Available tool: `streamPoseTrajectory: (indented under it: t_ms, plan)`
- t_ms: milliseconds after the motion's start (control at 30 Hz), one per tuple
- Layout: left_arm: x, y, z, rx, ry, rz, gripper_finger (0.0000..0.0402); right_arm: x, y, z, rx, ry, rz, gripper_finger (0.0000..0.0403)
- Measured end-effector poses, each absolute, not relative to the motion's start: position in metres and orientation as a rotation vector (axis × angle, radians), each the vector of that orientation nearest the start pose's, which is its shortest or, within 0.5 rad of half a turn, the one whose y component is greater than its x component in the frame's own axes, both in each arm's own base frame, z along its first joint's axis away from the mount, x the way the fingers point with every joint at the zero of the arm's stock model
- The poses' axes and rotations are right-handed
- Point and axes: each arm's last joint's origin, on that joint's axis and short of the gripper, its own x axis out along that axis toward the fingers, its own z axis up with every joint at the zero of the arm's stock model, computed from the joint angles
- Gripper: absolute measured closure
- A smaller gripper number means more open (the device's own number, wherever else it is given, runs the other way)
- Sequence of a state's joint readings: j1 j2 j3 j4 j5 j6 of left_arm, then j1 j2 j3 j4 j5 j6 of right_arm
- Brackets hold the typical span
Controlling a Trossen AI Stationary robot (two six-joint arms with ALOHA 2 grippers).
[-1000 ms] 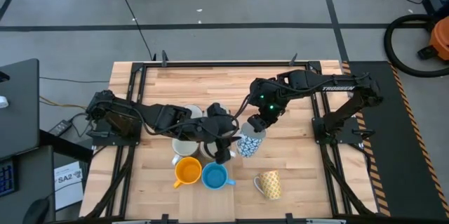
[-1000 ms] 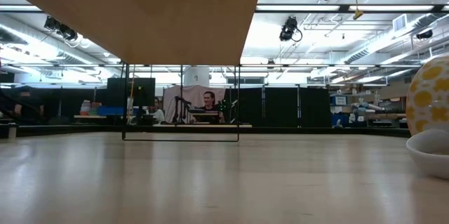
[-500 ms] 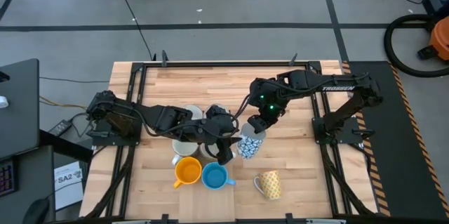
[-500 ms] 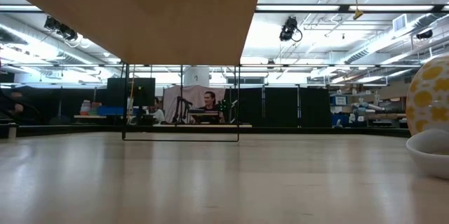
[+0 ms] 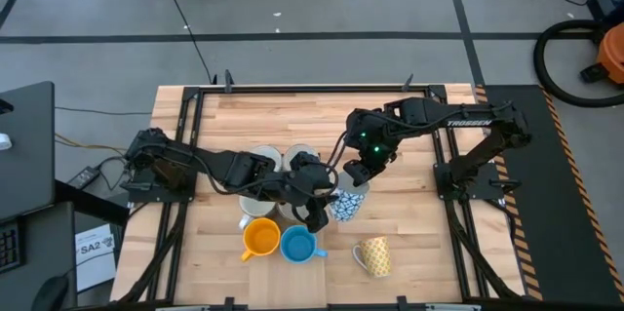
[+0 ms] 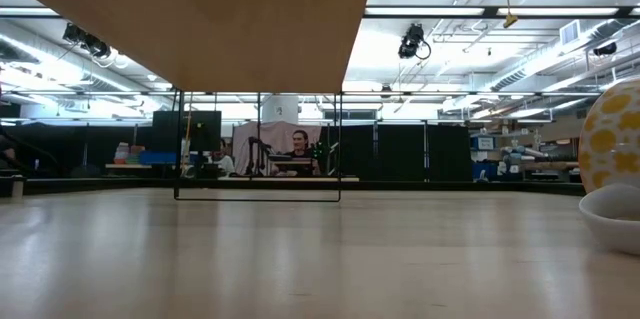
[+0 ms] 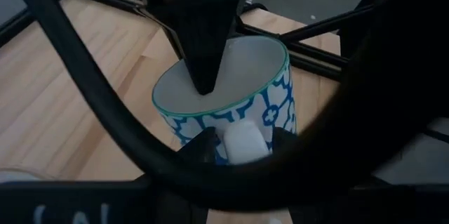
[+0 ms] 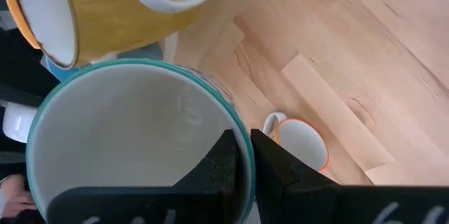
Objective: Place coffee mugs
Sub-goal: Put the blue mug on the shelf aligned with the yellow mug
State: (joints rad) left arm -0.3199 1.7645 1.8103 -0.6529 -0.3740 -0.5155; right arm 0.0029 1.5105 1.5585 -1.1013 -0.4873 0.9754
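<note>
The right hand (image 5: pixel 353 179) pinches the blue-and-white patterned ceramic mug's (image 5: pixel 344 201) rim, steadying it while the left hand (image 5: pixel 319 215), part-open, straddles its handle (image 7: pixel 242 142).

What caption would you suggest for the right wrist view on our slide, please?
Right gripper with jaws shut on the rim of the blue-and-white patterned mug, above the wooden table.

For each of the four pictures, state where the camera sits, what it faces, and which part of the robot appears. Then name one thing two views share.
High view: overhead, straight down on the table, both arms and the mugs.
Low view: at tabletop height, facing the room; part of a gripper visible at the top edge.
Left wrist view: behind the left gripper, at the handle of the blue-and-white mug.
Right wrist view: above the right gripper, clamped on that mug's rim.
Shared: both wrist views show the blue-and-white mug.
</note>
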Motion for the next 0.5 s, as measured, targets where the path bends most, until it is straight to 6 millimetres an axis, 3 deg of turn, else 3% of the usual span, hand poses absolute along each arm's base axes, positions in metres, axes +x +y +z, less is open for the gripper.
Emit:
streamPoseTrajectory:
  t_ms: [300,500]
  plan:
    - [0.375,-0.1116,0.38,-0.294,0.529,0.21,0.0255,0.2922,0.0145,0.3576,1.12,1.187,-0.094,0.0372]
    - [0.3751,-0.1113,0.3799,-0.293,0.525,0.221,0.0279,0.2922,0.0145,0.3577,1.122,1.187,-0.096,0.0372]
